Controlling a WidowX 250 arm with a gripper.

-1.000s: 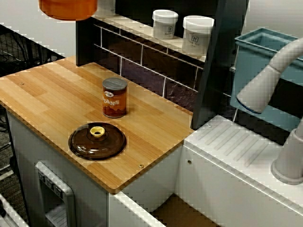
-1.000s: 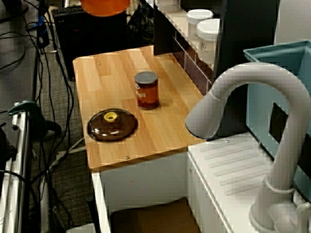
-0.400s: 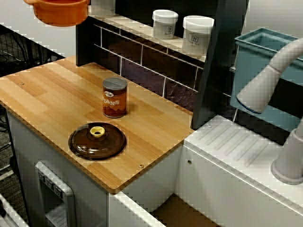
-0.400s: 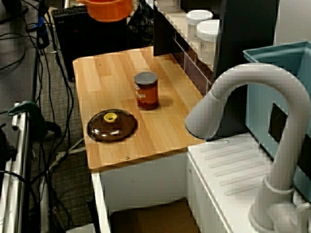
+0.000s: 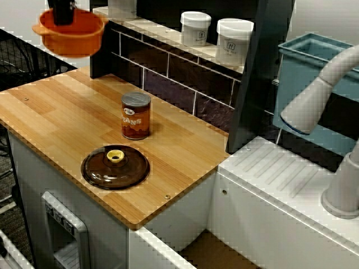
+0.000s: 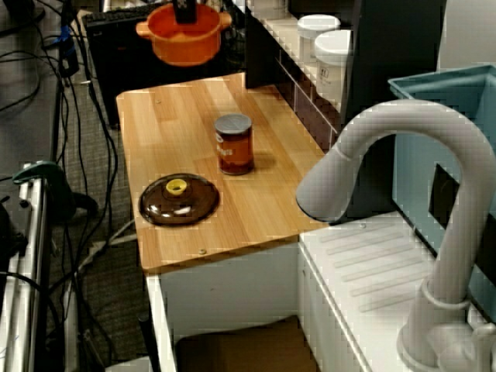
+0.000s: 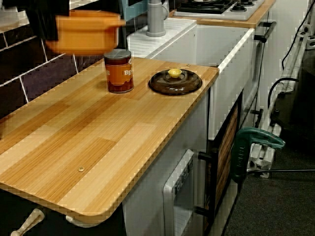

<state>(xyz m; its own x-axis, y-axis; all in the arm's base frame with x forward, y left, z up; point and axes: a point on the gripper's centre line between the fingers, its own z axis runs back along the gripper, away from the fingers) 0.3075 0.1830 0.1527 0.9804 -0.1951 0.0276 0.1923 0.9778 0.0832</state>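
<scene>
Orange pot (image 5: pixel 73 36), round, two side handles, held aloft.

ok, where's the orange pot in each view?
View facing the shelf: orange pot at top left, in the air, up left of the can.
View over the faucet: orange pot at the top, left of centre, in the air.
Low view along the counter: orange pot at upper left, blurred, just above the can.
Shared landmark: the can, standing near the brown lid.
</scene>
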